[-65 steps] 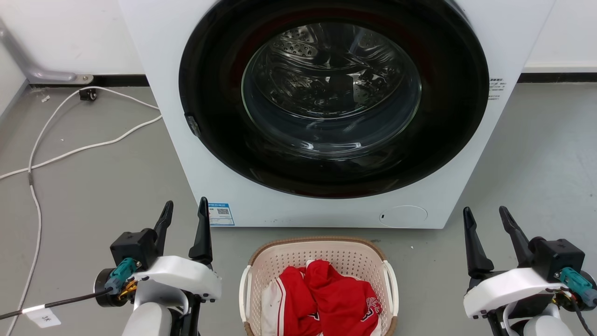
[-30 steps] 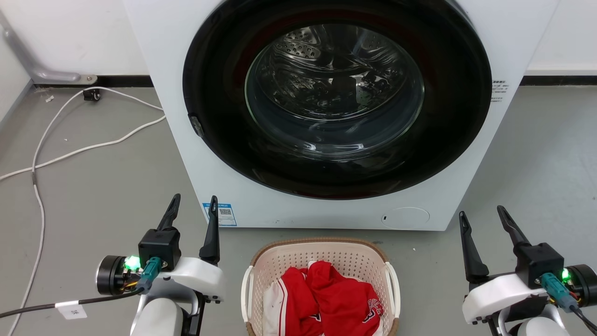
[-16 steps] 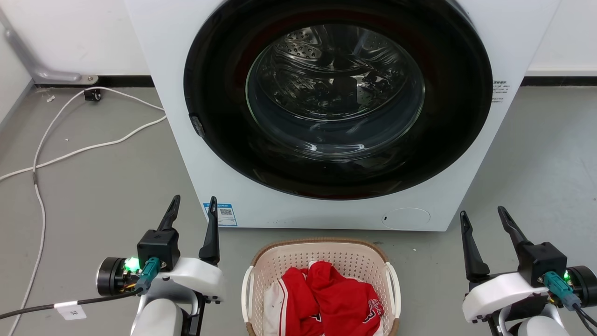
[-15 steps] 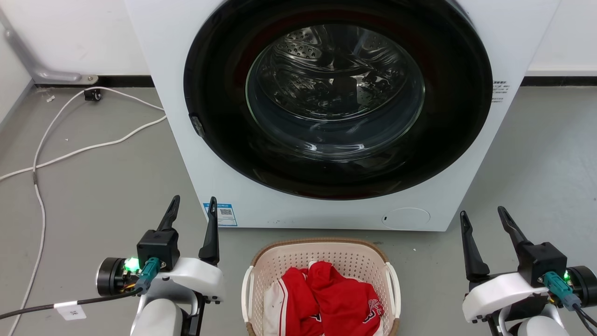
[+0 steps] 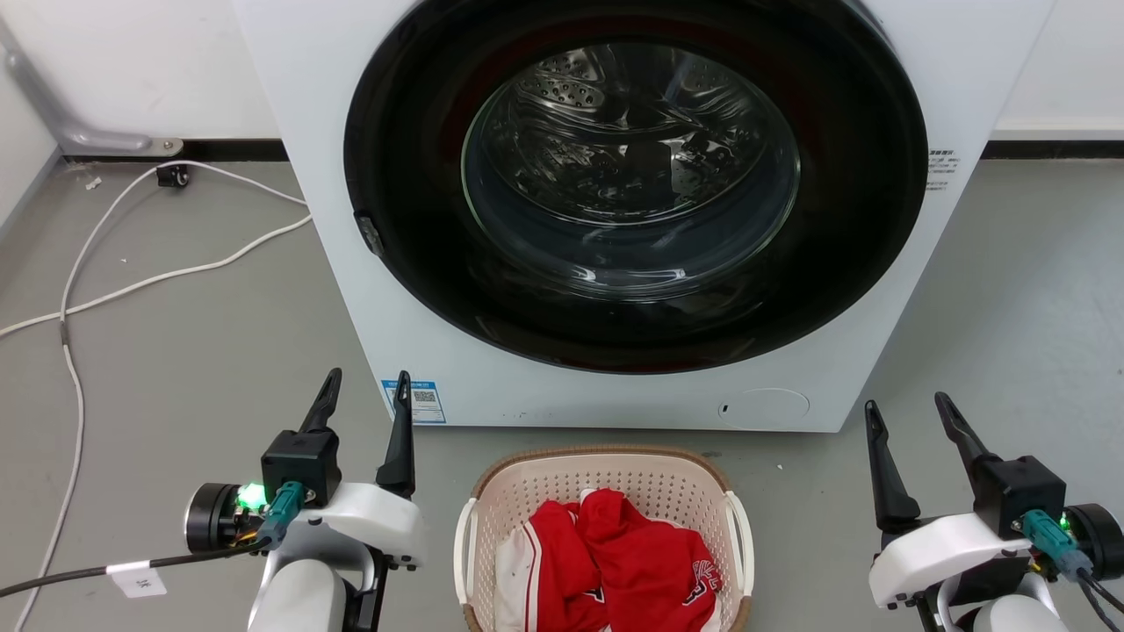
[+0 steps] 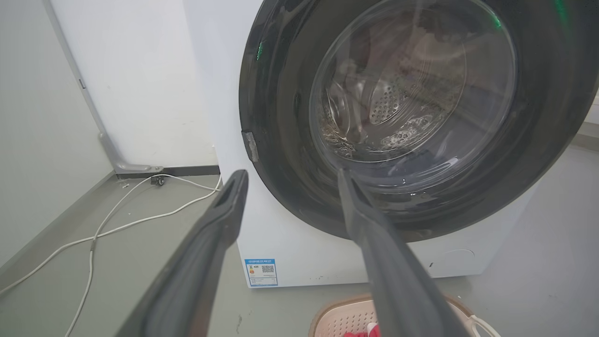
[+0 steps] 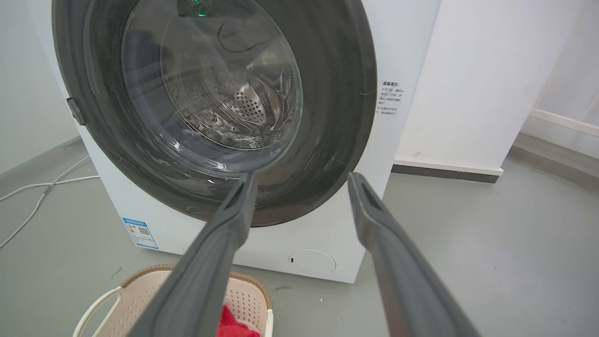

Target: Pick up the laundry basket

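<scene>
**Nearest.** The left gripper [image 5: 369, 376] and the right gripper [image 5: 905, 402] point forward. Each has its two dark fingers spread wide with nothing between them. A green light glows on each wrist.

**Between the grippers.** The laundry basket [image 5: 606, 481] stands on the grey floor [image 5: 193, 351], touching neither gripper and nearer to the left one. Its far rim lies short of both sets of fingertips. One white handle [image 5: 458, 535] faces the left gripper and the other faces the right. A crumpled red garment [image 5: 645, 562] lies inside, with a white one [image 5: 509, 566] beside it on the left gripper's side. In each wrist view the basket appears low in the picture, beneath the fingers.

**Beyond the fingertips.** A white washing machine [image 5: 351, 263] stands just past the basket. Its round, dark-framed glass door [image 5: 632, 175] is closed, and the metal drum shows through it. A small blue label [image 5: 420, 402] sits on the lower front corner, just ahead of the left gripper's inner fingertip.

**Farther, outward of the left gripper.** A white cable [image 5: 132, 285] trails across the floor to the foot of the white wall [image 5: 132, 61].
</scene>
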Controlling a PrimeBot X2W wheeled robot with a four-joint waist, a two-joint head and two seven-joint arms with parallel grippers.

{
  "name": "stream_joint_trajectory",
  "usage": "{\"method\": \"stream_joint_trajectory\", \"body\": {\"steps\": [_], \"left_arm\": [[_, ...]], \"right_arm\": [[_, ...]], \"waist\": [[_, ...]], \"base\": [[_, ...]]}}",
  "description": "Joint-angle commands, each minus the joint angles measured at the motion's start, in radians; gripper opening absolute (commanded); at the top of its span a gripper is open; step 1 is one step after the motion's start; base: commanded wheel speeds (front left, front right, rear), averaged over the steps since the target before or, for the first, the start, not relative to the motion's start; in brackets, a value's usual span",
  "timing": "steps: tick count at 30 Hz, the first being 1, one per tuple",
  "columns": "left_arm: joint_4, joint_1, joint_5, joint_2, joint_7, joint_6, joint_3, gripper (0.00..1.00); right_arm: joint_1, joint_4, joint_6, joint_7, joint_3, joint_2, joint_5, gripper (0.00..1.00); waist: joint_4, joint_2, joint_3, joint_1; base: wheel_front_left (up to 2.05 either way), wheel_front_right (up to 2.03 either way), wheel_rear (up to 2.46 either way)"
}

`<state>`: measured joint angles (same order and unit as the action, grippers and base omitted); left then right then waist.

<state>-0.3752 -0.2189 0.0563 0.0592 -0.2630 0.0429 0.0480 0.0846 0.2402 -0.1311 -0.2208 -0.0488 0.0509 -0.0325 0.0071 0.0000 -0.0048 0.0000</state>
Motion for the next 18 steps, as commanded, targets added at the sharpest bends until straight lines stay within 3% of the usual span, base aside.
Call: {"method": "stream_joint_trajectory", "body": {"steps": [1, 9, 18], "left_arm": [[-0.012, -0.017, -0.004, -0.002, -0.003, -0.004, 0.003, 1.00], [-0.140, -0.106, 0.010, 0.007, -0.002, 0.011, 0.000, 1.00], [-0.368, -0.320, 0.030, 0.025, 0.003, 0.037, 0.004, 1.00]], "right_arm": [[0.015, 0.007, 0.001, 0.012, 0.002, -0.001, 0.013, 1.00], [0.066, 0.052, 0.000, 0.076, 0.020, -0.001, 0.029, 1.00], [0.236, 0.220, 0.000, 0.161, 0.057, -0.002, 0.080, 1.00]], "waist": [[-0.001, 0.0000, 0.003, 0.0000], [-0.013, 0.0000, 0.061, 0.0000], [-0.035, 0.0000, 0.220, 0.0000]], "base": [[0.00, 0.00, 0.00], [0.00, 0.00, 0.00], [0.00, 0.00, 0.00]]}}
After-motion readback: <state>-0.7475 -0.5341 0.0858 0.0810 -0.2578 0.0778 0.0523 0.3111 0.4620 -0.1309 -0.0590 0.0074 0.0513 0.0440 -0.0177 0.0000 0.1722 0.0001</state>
